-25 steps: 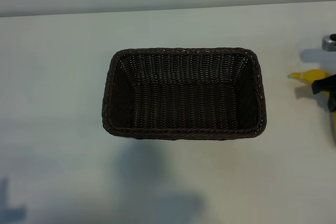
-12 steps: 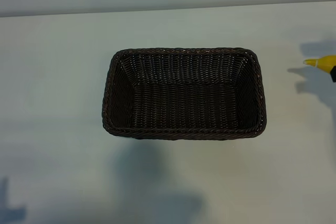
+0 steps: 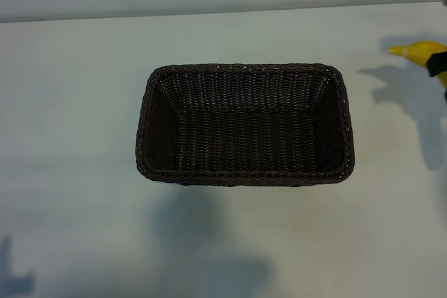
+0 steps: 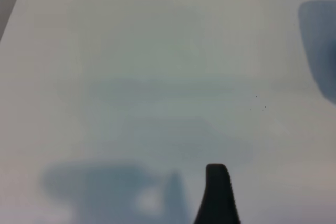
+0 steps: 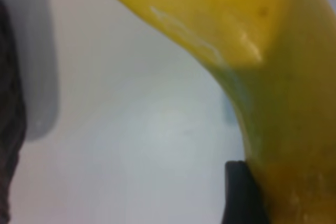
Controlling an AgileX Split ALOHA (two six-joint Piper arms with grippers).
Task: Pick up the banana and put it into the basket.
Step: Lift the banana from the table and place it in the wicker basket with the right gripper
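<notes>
The dark brown woven basket stands in the middle of the white table with nothing in it. The yellow banana hangs above the table at the far right edge of the exterior view, stem tip toward the basket, its shadow lying apart from it. My right gripper is shut on it, mostly cut off by the frame. In the right wrist view a black finger presses against the banana. The left wrist view shows one left finger over bare table with nothing beside it.
The white table stretches wide around the basket. The table's far edge runs along the back. A dark strip of the basket's wall shows in the right wrist view.
The banana has risen off the table in the right gripper. Its tip has shifted toward the back and slightly toward the basket, and its shadow has spread away from it. The basket has not moved.
</notes>
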